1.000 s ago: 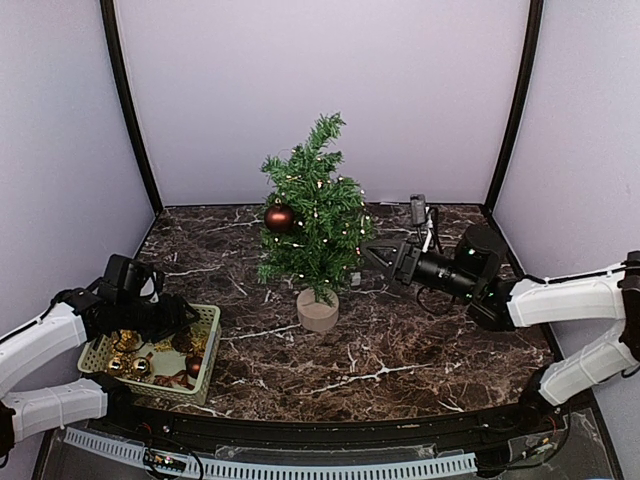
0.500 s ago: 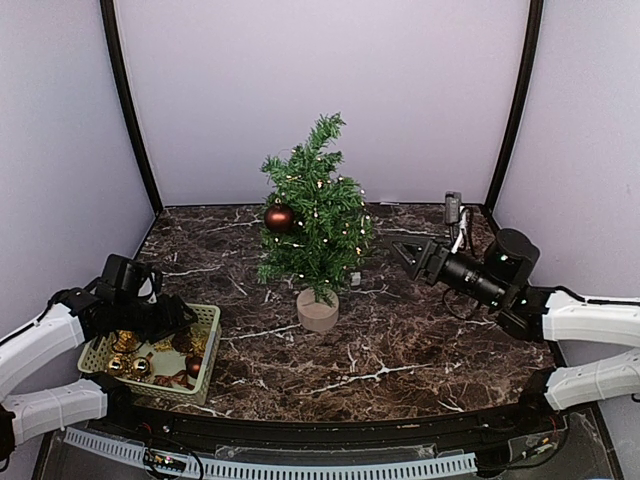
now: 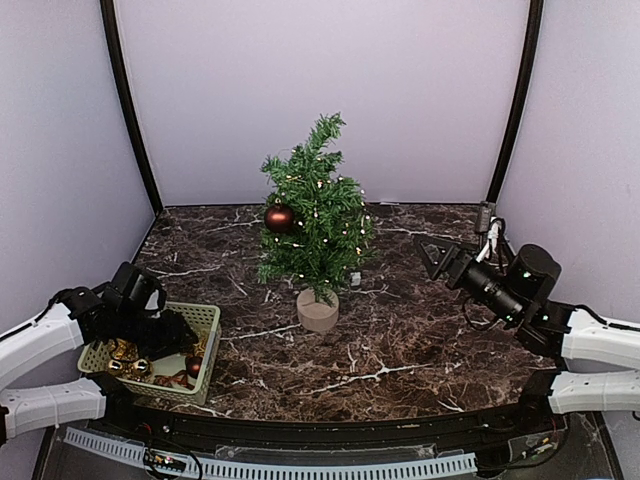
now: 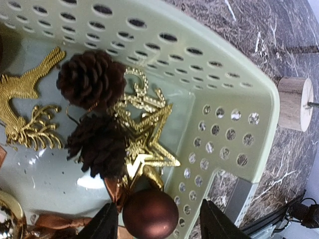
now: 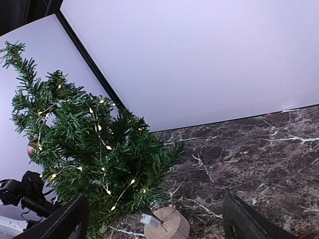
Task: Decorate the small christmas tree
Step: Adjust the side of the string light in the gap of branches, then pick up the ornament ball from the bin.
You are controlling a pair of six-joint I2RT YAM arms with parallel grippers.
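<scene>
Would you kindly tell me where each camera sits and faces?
Top external: above and behind, looking down on the small christmas tree and basket; both arms show.
Left wrist: looks down into the basket over a brown bauble; left pincer fingertips show.
Right wrist: faces the tree from the right; right pincer fingertips show.
Shared: both wrist views catch the tree's wooden base.

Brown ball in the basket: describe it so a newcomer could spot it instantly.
Find the pale green basket at the table's near left corner. By its wall facing the tree, straddled by the left gripper, lies a brown ball. Unlike the scaly pine cones and gold star beside it, it is smooth and round.
</scene>
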